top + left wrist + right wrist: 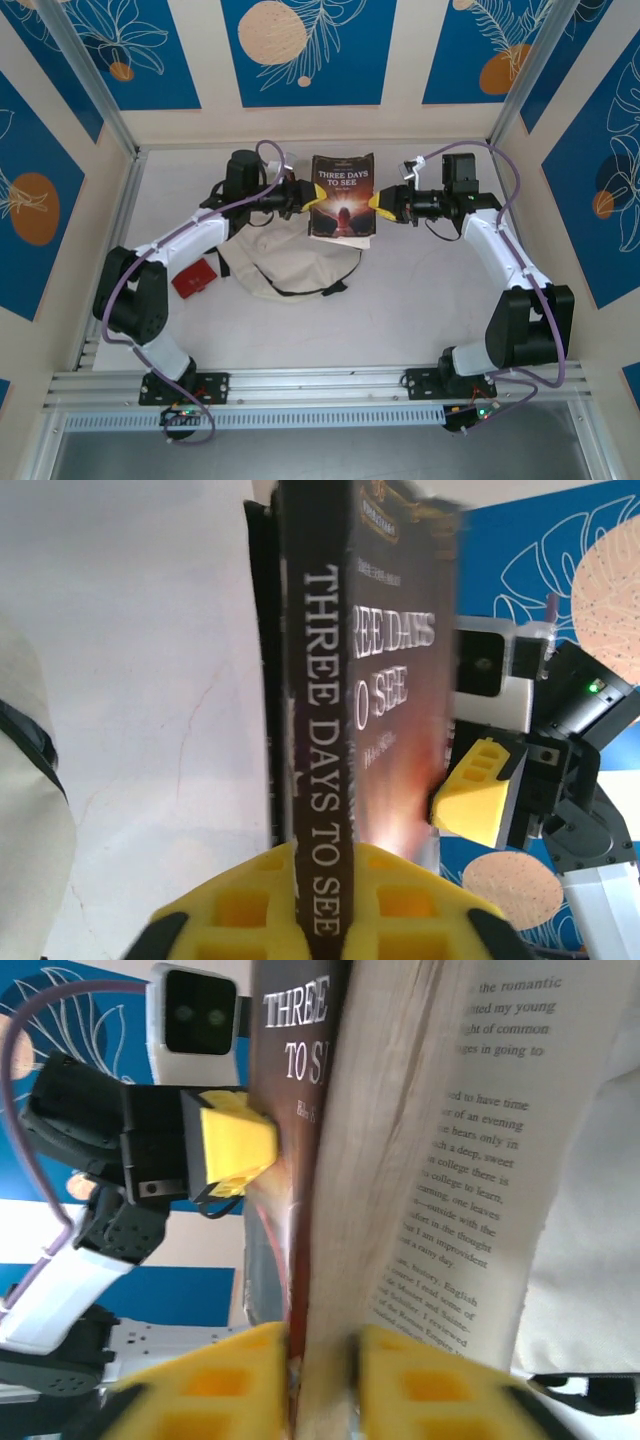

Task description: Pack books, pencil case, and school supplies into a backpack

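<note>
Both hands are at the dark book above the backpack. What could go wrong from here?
The dark brown paperback book is pinched by the left hand only at its spine; it may swing or slip if the right hand draws away. Its pages fan open on the right hand's side and may crease against the cream canvas backpack.

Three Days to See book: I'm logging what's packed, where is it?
Top view, far middle: the book over the far edge of the backpack, spine clamped in the left gripper, page edge inside the right gripper.
</note>
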Controlling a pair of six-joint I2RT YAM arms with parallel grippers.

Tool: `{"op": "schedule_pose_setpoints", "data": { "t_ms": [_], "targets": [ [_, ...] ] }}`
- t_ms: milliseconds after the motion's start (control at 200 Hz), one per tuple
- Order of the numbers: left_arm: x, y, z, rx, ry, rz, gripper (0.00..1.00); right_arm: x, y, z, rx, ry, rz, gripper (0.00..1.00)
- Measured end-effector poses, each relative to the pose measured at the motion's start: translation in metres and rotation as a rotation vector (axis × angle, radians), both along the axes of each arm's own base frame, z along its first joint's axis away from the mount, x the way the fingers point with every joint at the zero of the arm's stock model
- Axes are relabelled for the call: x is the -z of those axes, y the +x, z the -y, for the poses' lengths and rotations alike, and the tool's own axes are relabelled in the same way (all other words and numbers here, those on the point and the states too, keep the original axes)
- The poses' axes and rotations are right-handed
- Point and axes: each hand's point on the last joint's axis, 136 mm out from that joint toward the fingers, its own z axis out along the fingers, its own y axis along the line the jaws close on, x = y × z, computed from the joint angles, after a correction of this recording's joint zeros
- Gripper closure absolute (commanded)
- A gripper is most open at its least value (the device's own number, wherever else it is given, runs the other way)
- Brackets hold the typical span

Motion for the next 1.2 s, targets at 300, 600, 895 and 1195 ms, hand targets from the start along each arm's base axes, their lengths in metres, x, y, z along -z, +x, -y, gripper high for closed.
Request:
{"op": "schedule_pose_setpoints", "data": {
  "t_ms": [300,600,895,1195],
  "targets": [
    [-0.007,0.022,-0.023,-0.158,0.04,0.028,1.0,0.008,0.008,0.005,0.19,-0.092,-0.037,0.12],
    [-0.024,0.046,-0.066,-0.463,0.074,0.092,1.0,0.027,-0.01,-0.045,0.305,0.022,-0.184,0.08],
    [-0.039,0.055,-0.089,-0.632,0.03,0.086,1.0,0.018,0.013,-0.078,0.38,0.243,-0.315,0.06],
    [-0.049,0.059,-0.091,-0.672,-0.033,0.051,1.0,0.009,0.05,-0.104,0.386,0.392,-0.403,0.13]
  ]
}}
